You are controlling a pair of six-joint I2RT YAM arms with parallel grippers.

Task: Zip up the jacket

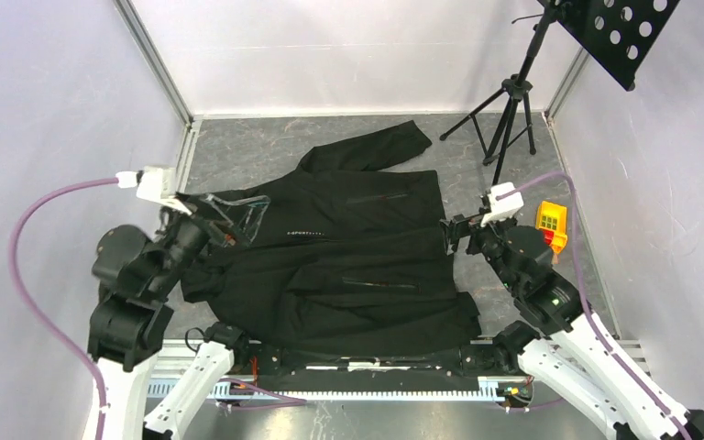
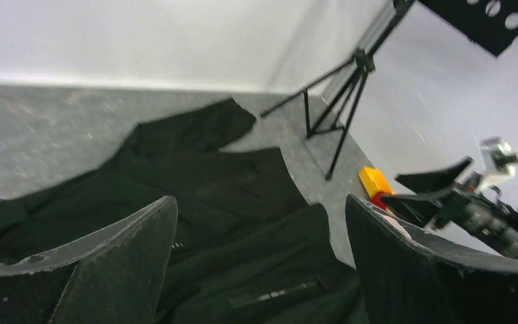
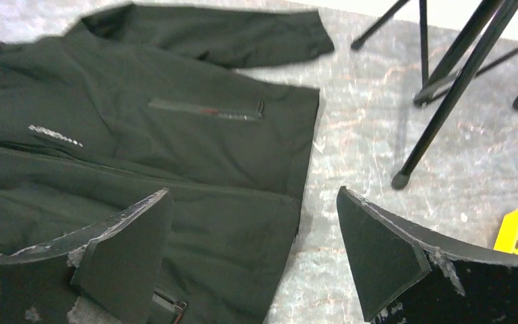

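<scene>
On the grey table (image 1: pixel 266 151): large black long-sleeved fabric jacket (image 1: pixel 357 247) lies flat, collar left, hem right.
Left gripper (image 1: pixel 229 213): jaws apart over the collar end.
Right gripper (image 1: pixel 449 234): jaws apart beside the hem.
Step, as judged: approach; next you likely pinch the zipper's hem end.

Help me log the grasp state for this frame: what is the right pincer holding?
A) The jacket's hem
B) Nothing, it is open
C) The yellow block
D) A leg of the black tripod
B: in the right wrist view the right pincer has its jaws wide apart with nothing between them. Only the jacket and the grey table show beyond the gap.
</scene>
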